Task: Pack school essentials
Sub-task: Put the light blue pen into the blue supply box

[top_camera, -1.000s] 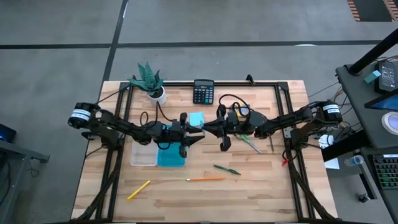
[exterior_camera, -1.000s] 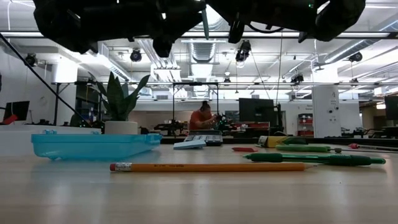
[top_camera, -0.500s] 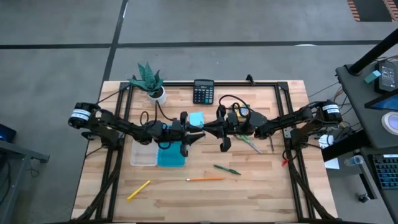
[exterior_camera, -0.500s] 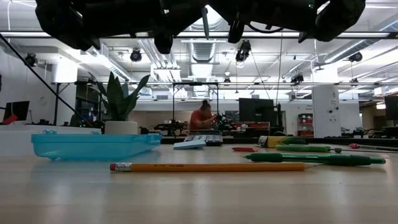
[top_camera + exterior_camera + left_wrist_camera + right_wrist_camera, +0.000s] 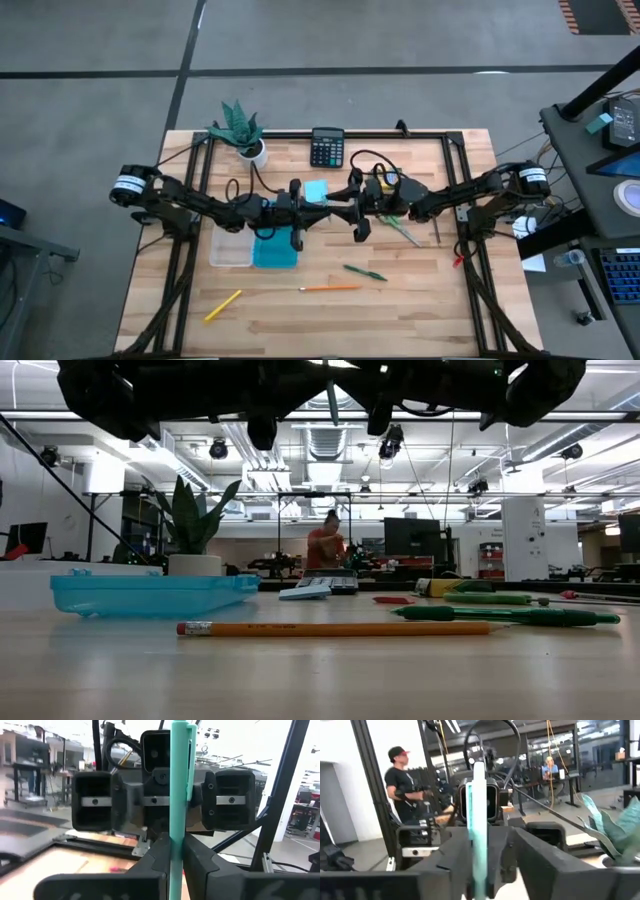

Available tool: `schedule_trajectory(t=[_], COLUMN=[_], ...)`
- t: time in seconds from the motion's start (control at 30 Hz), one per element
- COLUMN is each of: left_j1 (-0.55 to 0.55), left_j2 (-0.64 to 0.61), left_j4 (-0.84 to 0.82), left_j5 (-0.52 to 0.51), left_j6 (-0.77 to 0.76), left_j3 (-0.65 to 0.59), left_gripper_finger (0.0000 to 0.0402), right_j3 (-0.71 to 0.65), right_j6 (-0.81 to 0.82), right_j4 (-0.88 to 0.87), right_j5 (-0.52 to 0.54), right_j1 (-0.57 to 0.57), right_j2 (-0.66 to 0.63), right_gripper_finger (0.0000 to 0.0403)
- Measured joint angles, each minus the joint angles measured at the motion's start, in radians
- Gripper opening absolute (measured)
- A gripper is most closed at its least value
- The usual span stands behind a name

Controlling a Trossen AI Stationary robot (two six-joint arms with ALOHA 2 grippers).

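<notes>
Right now you've got both arms meeting over the middle of the surface [image 5: 420, 310], nose to nose. Your left gripper [image 5: 172, 862] is closed on the teal pen [image 5: 177, 795], which stands upright between its fingers. Your right gripper [image 5: 479, 855] faces it head on, and its own camera shows that same teal pen between its fingers too, so this looks like a handover in mid-air with the right gripper letting go.

As for progress, I'd say you're early. The teal box sits open toward the left edge, with its clear lid beside it on the left, and I can't make out anything inside the box. Most of the kit is loose:
- yellow pencil [image 5: 222, 306] near the front left corner
- orange pencil [image 5: 330, 288] along the front edge
- green pen [image 5: 364, 272] just behind it
- scissors [image 5: 402, 230] partly under the right arm
- blue pad [image 5: 316, 190] mid-surface, behind the grippers
- a small red item [image 5: 458, 261] by the right edge

The plant [image 5: 240, 130] and calculator [image 5: 326, 147] stand at the back edge. So one pen is in hand, and nearly everything is left to pack.
</notes>
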Motion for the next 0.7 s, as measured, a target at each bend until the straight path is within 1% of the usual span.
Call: schedule_trajectory(t=[0.13, 0.27, 0.37, 0.47, 0.57, 0.7], left_j1=[0.000, 0.000, 0.000, 0.000, 0.000, -0.002], left_j2=[-0.017, -0.078, -0.157, -0.242, -0.311, -0.370], left_j4=[-0.113, -0.341, -0.576, -0.839, -1.132, -1.573], left_j5=[-0.010, -0.057, -0.122, -0.192, -0.208, -0.185], left_j6=[-0.084, -0.204, -0.329, -0.502, -0.684, -0.929], left_j3=[-0.001, 0.003, 0.003, 0.003, 0.036, 0.122], left_gripper_finger=[0.0008, 0.0007, 0.0007, 0.0007, 0.0007, 0.0007], right_j3=[0.000, 0.000, 0.000, 0.000, 0.001, -0.008], right_j6=[-0.018, -0.055, -0.080, -0.106, -0.131, -0.139], right_j4=[-0.091, -0.258, -0.401, -0.542, -0.654, -0.702], right_j5=[0.001, 0.002, 0.002, 0.002, 0.003, 0.004], right_j1=[-0.019, -0.043, -0.064, -0.082, -0.097, -0.112], right_j2=[-0.058, -0.153, -0.239, -0.321, -0.382, -0.425], right_gripper_finger=[0.0193, 0.0217, 0.0225, 0.0228, 0.0228, 0.0229])
